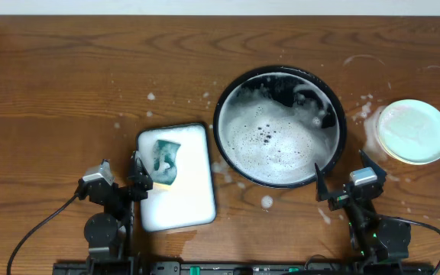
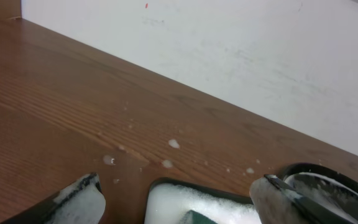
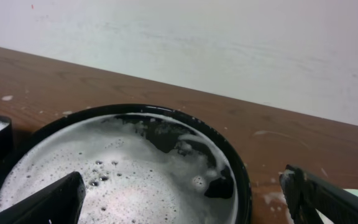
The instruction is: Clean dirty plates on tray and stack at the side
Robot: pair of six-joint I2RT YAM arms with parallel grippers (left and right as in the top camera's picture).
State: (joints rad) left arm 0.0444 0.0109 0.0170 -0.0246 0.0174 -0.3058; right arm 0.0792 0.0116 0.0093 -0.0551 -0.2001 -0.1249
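Both arms sit folded at the near edge of the bench (image 1: 52,92), the left arm (image 1: 101,228) and the right arm (image 1: 384,238) each drawn back over its base with the wrist held well above the surface and pointing toward the far side. The left gripper (image 1: 121,166) has its jaws spread wide, and its fingers (image 2: 79,202) are coated in white foam. The right gripper (image 1: 341,164) also has its jaws spread wide, its dark fingers (image 3: 48,200) level with each other, and its wrist is angled a little toward the robot's left.
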